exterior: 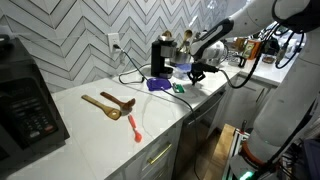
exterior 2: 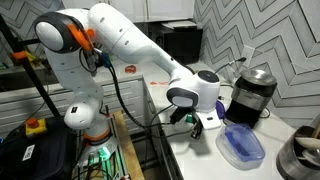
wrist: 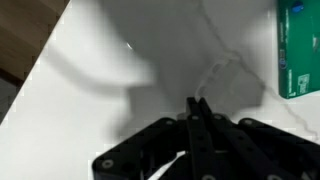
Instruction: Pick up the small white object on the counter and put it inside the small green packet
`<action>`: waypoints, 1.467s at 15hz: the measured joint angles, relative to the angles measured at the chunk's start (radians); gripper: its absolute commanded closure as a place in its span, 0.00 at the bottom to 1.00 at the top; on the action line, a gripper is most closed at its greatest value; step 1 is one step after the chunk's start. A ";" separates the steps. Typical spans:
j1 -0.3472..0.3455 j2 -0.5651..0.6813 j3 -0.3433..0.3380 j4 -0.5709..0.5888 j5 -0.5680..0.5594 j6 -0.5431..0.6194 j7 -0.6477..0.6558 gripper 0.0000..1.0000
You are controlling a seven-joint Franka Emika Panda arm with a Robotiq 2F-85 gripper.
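The black two-fingered hand (wrist: 198,112) is seen in the wrist view with its fingertips pressed together; nothing can be made out between them. It is held close above the long white smooth table (wrist: 90,90), just beside the small bright green packet (wrist: 297,50), which lies flat on the table. In an exterior view, a purple plastic object (exterior: 158,84) is set just beside the packet.

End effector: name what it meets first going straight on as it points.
Probably the bare counter; the end effector points at it, and the small green packet lies off to the side.
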 measured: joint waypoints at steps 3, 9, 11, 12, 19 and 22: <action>0.015 -0.020 0.008 0.009 -0.024 0.003 -0.015 0.99; 0.059 -0.084 0.064 0.006 -0.144 0.053 -0.017 0.99; 0.074 -0.093 0.090 -0.003 -0.175 0.083 -0.017 0.99; 0.081 -0.094 0.101 -0.009 -0.190 0.100 -0.016 0.99; 0.093 -0.090 0.148 -0.080 -0.314 0.267 -0.008 0.99; 0.093 -0.089 0.155 -0.106 -0.371 0.313 -0.008 0.99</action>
